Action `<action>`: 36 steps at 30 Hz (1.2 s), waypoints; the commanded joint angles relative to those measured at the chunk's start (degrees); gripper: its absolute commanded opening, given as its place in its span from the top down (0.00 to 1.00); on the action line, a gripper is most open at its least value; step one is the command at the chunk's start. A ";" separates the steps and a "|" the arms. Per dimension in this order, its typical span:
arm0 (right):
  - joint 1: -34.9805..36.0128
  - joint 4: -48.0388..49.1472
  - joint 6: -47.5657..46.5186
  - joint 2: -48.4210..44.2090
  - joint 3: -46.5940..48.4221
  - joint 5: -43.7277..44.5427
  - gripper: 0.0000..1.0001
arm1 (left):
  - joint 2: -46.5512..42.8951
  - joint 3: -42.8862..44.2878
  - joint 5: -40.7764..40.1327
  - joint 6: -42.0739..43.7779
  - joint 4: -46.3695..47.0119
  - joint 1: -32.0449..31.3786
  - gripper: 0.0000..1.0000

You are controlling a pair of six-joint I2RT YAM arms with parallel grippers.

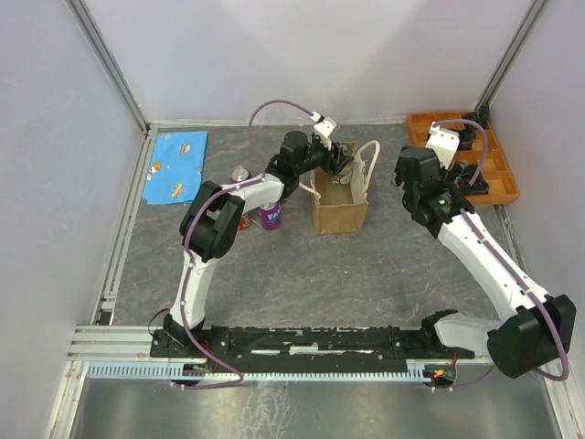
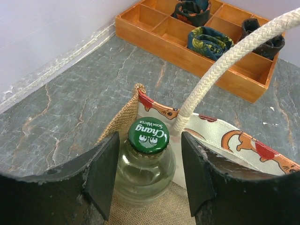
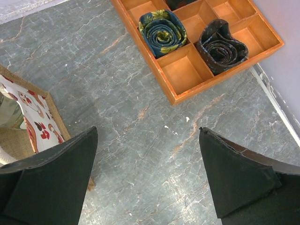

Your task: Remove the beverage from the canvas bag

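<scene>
The left pincer (image 2: 149, 176) hangs over the mouth of the canvas bag (image 2: 114, 136), its jaws parted a little wider than the beverage (image 2: 148, 136), a clear glass bottle with a green cap that stands upright inside the bag, directly between the two fingers. A thin gap seems to show on each side, so the bottle looks bracketed but not yet clamped.

The main risk, judging from this, is the cream rope handle (image 2: 224, 66), which rises just beyond the right-hand finger; if that finger closes or lifts against it, the rope could catch and the light bag could come up with the bottle. The glass shoulder is smooth and rounded, so a grip placed there might slide. A grip nearer the neck, under the cap, would probably hold better. Nothing is pinning the bag down: the right pincer (image 3: 146, 157) is spread wide and holds nothing, hovering over bare table (image 3: 140, 108) with the bag's corner off to its left.

Ahead and to the right of that pincer sits an orange tray (image 3: 160, 72) holding rolled cloths (image 3: 162, 26). Well apart from the left pincer, beside its arm, stands a purple can (image 1: 270, 216)
</scene>
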 commanded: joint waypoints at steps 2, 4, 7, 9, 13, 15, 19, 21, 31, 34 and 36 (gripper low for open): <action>-0.25 1.15 1.48 0.04 0.58 -0.18 0.03 | 1.60 1.38 -0.89 1.92 -1.72 -0.22 0.40; -0.30 1.11 1.53 0.34 0.84 -0.47 0.03 | 1.86 1.91 -0.82 1.49 -0.89 -0.26 0.41; -0.28 0.98 1.55 1.11 1.45 -0.97 0.03 | 2.31 2.12 -0.44 -0.48 1.16 -0.22 0.39; -0.25 0.90 1.43 1.51 1.75 -1.08 0.03 | 2.48 2.05 -0.24 -1.83 2.86 -0.28 0.38; -0.30 0.97 1.14 2.02 2.36 -1.25 0.03 | 2.79 2.13 -0.09 -3.44 4.85 -0.22 0.38; -0.25 0.97 1.06 2.10 2.38 -1.34 0.03 | 3.15 2.45 -0.13 -4.09 5.39 -0.27 0.39; -0.22 0.63 0.71 1.94 2.50 -1.47 0.03 | 3.57 2.50 0.33 -5.44 7.18 -0.21 0.46; -0.30 0.54 0.58 1.82 2.42 -1.31 0.03 | 3.73 2.64 0.62 -6.13 7.88 -0.24 0.51; -0.26 0.69 0.04 1.73 2.12 -1.10 0.03 | 2.01 2.14 -0.54 -6.14 8.42 -0.23 0.97; -0.38 0.71 0.05 1.72 1.94 -1.43 0.03 | 1.00 2.19 -0.51 -5.90 8.26 -0.32 0.97; -0.38 0.71 0.16 1.64 1.73 -1.60 0.03 | 0.26 2.50 -0.43 -6.10 7.84 -0.30 0.97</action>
